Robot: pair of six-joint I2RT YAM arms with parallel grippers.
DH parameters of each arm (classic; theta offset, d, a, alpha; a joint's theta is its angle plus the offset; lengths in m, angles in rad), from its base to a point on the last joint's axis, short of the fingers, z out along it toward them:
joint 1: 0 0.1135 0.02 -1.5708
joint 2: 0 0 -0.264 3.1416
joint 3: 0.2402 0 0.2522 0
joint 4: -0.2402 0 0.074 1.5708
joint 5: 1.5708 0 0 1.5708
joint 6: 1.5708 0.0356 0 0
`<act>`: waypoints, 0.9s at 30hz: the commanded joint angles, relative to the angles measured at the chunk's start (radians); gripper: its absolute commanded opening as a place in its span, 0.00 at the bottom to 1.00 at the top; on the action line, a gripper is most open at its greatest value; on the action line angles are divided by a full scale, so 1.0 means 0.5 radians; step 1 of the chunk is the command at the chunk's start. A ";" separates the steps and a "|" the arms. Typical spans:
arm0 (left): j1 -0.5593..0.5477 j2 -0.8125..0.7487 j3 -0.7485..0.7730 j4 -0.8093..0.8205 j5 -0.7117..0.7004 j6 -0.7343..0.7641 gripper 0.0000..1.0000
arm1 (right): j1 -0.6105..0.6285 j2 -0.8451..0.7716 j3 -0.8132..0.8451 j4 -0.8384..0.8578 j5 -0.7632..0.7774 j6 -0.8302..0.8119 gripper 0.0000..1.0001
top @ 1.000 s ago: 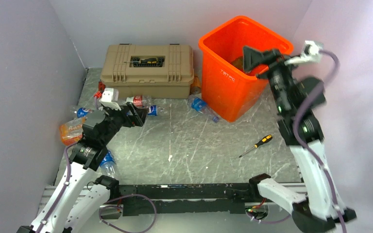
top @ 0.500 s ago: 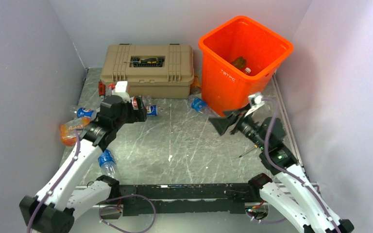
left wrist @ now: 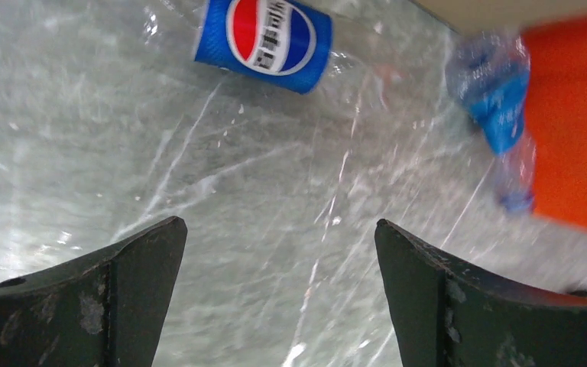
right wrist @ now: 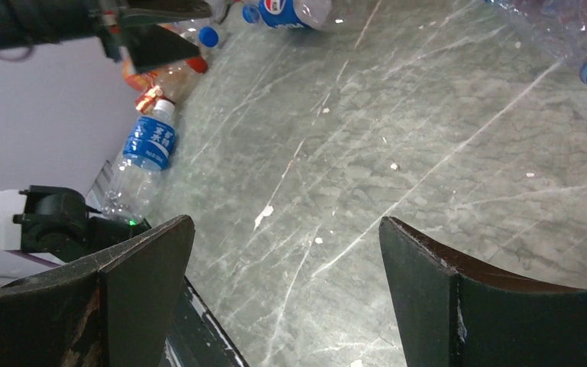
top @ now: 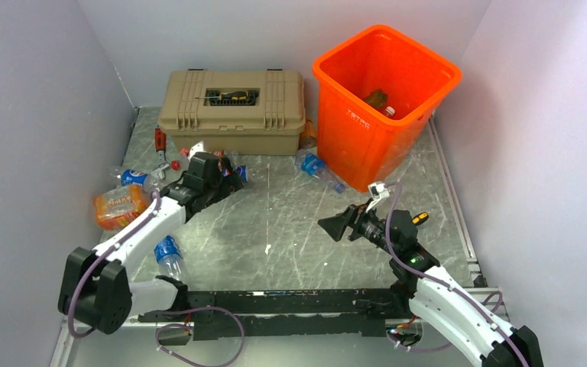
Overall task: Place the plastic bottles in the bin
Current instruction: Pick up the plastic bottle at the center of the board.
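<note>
The orange bin (top: 351, 122) stands at the back right with a brownish bottle (top: 377, 98) inside. My left gripper (top: 224, 173) (left wrist: 279, 229) is open low over the table, nothing between its fingers. A Pepsi bottle (top: 239, 174) (left wrist: 264, 34) lies just ahead of it. A blue-labelled bottle (top: 315, 167) (left wrist: 497, 99) lies against the bin's foot (left wrist: 573, 115). My right gripper (top: 335, 226) (right wrist: 287, 225) is open and empty over the table's middle. Another blue-labelled bottle (top: 167, 254) (right wrist: 144, 157) lies near the left arm's base. An orange-wrapped bottle (top: 116, 206) sits at the left wall.
A tan latched toolbox (top: 233, 99) stands at the back, left of the bin. A yellow-handled screwdriver (top: 420, 218) lies beside my right arm. More small bottles (top: 131, 177) and red scraps (top: 160, 141) crowd the left back corner. Walls close in on three sides.
My right arm swung down from above the bin to low over the table's middle. My left arm came down toward the Pepsi bottle. Both grippers stayed open.
</note>
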 commanded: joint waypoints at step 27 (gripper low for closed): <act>0.019 1.232 0.542 0.106 -0.464 -1.812 0.96 | 0.023 -0.454 0.009 -0.148 0.066 -0.067 0.96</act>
